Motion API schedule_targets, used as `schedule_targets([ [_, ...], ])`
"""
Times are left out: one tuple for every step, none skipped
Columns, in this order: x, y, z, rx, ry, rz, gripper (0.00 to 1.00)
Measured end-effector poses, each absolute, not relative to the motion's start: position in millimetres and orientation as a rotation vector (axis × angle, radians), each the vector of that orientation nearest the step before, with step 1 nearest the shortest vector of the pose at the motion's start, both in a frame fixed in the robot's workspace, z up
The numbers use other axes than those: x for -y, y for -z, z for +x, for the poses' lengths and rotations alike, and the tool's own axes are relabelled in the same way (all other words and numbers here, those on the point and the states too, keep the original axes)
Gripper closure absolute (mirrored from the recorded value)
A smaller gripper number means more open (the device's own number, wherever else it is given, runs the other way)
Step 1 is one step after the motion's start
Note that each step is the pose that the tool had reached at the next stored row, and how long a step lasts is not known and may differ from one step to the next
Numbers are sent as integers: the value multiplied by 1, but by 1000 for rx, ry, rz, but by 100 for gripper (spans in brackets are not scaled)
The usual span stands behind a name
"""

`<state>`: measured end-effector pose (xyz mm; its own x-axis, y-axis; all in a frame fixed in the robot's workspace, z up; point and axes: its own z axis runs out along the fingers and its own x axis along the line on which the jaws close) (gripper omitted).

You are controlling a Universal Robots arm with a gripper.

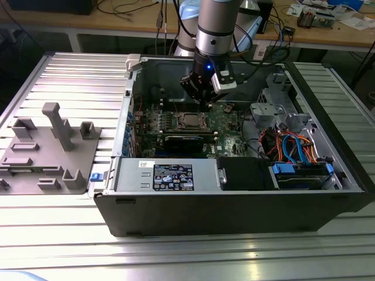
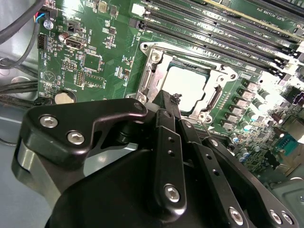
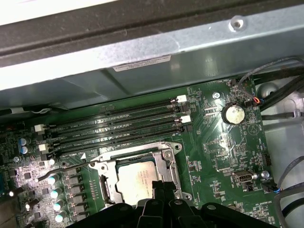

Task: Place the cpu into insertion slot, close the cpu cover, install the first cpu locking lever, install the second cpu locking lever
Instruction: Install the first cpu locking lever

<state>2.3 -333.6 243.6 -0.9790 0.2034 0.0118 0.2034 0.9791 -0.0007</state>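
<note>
The cpu [image 2: 190, 85] lies flat in the insertion slot [image 2: 151, 51], near the middle of the green motherboard [image 3: 213, 156]. The cpu cover [image 2: 154, 78] is down over it, and the chip's dull metal top shows through the cover's square window. A thin metal lever [image 3: 64, 168] runs out from one corner of the slot across the board; I cannot tell whether it is latched.

Four long black memory slots [image 3: 114, 126] lie along one side of the slot, between it and the case's grey wall [image 3: 142, 57]. A row of small capacitors [image 3: 54, 192] stands by another side. A coin battery [image 3: 233, 114] sits toward the board's edge, near loose cables [image 3: 280, 92].

In the exterior view a long black card [image 1: 184, 140] lies between the slot and the power supply [image 1: 170, 175], which sits against the case wall nearest that camera.

The gripper [image 2: 170, 98] hangs over the slot's rim with its black fingers drawn together and no gap between them. Its tip is at the cover's edge, just beside the chip, and it holds nothing. Its body hides part of the slot in both wrist views.
</note>
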Motion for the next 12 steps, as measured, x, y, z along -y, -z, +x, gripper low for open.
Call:
schedule_targets([
  [334,-244,2,3114,1,-319,89],
  [334,-244,2,3114,1,-318,89],
  [334,-244,2,3114,1,-316,89],
  [334,-244,2,3114,1,-314,89],
  [334,-244,2,3114,1,-312,89],
  [334,-244,2,3114,1,-311,89],
  [334,-244,2,3114,1,-310,89],
  [334,-244,2,3115,1,-308,89],
  [334,-244,2,3115,1,-307,89],
  [334,-244,2,3115,1,-306,89],
  [334,-244,2,3115,1,-305,89],
  [334,-244,2,3115,1,-304,89],
])
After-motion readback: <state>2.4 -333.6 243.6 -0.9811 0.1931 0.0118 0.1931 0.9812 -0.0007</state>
